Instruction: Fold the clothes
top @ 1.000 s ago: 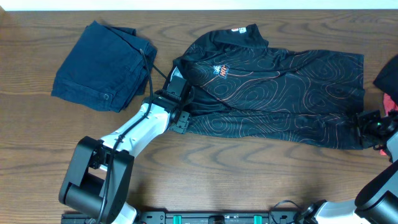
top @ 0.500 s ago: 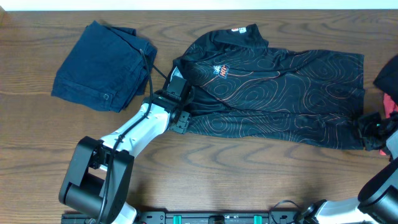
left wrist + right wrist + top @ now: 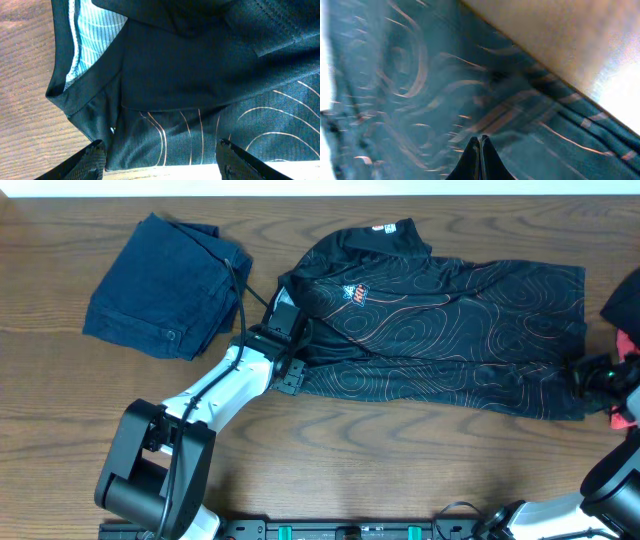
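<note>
Table, jersey under right gripper

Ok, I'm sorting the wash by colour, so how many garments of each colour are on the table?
jersey, black with thin orange lines: 1
denim garment, navy: 1
red/pink garment, cut off at the right edge: 1
Total: 3 in view. The dark piece above the red one may be part of it.
</note>
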You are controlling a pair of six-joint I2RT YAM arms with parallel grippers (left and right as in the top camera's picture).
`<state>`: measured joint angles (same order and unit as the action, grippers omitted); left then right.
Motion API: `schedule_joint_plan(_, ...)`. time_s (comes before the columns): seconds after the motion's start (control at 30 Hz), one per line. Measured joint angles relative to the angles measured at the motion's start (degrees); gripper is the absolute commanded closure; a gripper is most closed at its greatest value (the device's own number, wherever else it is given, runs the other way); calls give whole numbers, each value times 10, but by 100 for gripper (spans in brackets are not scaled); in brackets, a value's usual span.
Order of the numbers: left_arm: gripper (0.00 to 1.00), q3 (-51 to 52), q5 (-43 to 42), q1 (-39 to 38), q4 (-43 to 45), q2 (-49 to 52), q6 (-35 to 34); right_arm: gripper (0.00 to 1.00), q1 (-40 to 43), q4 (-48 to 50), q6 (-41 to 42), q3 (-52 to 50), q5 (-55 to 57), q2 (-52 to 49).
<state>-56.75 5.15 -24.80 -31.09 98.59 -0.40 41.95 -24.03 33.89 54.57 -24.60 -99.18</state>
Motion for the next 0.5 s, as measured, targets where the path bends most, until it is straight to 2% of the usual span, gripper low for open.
schedule_joint_plan(0.2, 28, 0, 0, 0, 0, 0, 0, 98, 0, 10, 7, 28, -11, 0)
schedule_joint_plan(0.27, 28, 0, 0, 0, 0, 0, 0, 75, 0, -20, 9, 29, -6, 0)
schedule_joint_plan(0.33, 28, 0, 0, 0, 0, 0, 0, 62, 0, -52, 6, 28, 9, 0)
schedule_joint_plan(0.5, 28, 0, 0, 0, 0, 0, 0, 60, 0, -59, -1, 26, 82, 0)
